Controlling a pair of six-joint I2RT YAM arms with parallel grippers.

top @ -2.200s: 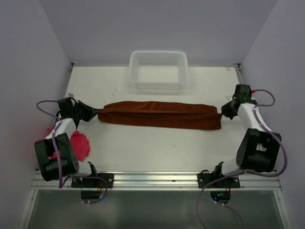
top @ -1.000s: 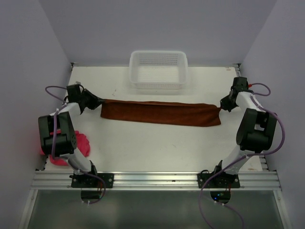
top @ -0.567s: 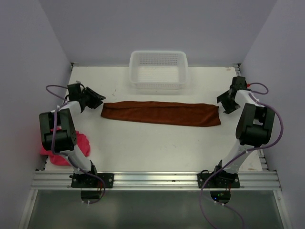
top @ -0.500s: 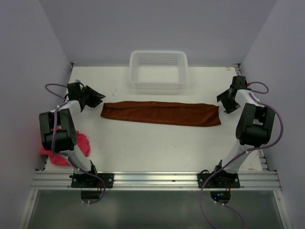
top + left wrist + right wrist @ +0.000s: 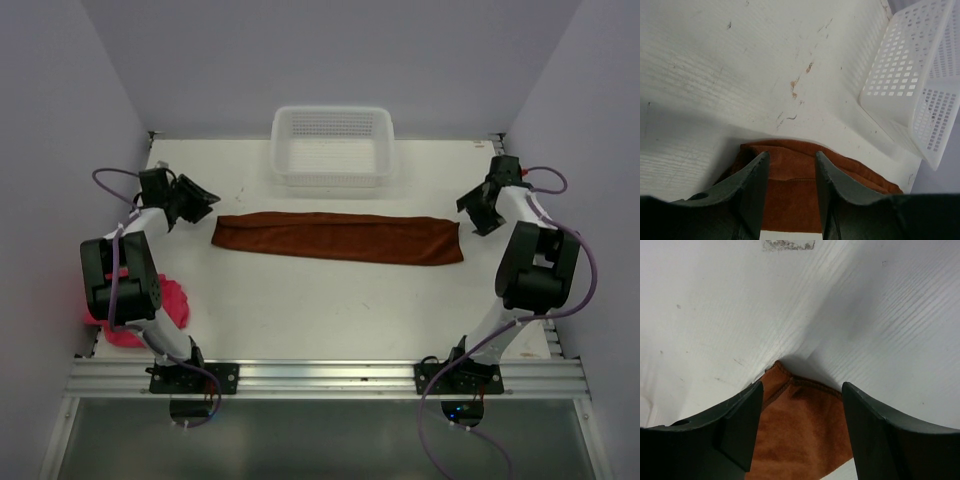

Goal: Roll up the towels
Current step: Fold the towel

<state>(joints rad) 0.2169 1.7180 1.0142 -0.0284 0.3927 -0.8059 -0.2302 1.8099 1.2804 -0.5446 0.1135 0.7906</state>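
Top external view: a long rust-brown cloth towel, folded into a narrow flat strip, is laid left to right across the middle of the white tabletop. Its far long edge is set apart from the white plastic mesh basket at the table's far edge by a band of bare surface. A wider bare stretch is seen between its near edge and the arm bases. The left gripper is placed just off the strip's left end and the right gripper just off its right end. Both pairs of jaws are spread apart, and nothing is clamped. In each wrist view a hemmed towel end is framed between the parted fingers. A crumpled bright pink cloth towel is lodged at the near left edge, partly hidden by the left arm.
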